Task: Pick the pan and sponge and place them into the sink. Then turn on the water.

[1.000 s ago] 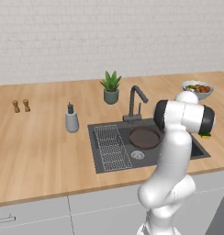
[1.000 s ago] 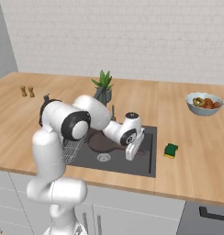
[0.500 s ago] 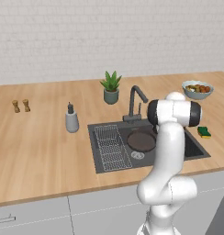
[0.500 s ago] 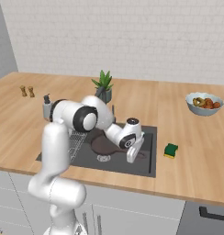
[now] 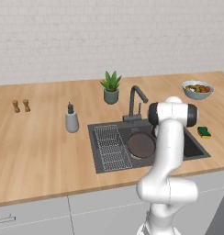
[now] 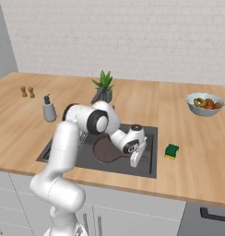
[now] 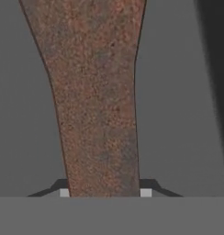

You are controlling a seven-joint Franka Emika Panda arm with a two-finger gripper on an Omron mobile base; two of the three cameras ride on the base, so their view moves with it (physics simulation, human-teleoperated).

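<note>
Wooden counter (image 5: 40, 151), matte grey recessed sink (image 6: 149, 169). Gripper (image 6: 135, 161): low over basin, jaws clamped on mottled rust-brown handle of round dark pan (image 5: 140, 144) lying inside. Beyond, right of hand: yellow-green block sponge (image 6: 171, 150) on counter.

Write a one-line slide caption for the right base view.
Franka arm reaches into the sink, gripper closed on the pan handle, pan low in the basin; sponge waits on the counter.
</note>
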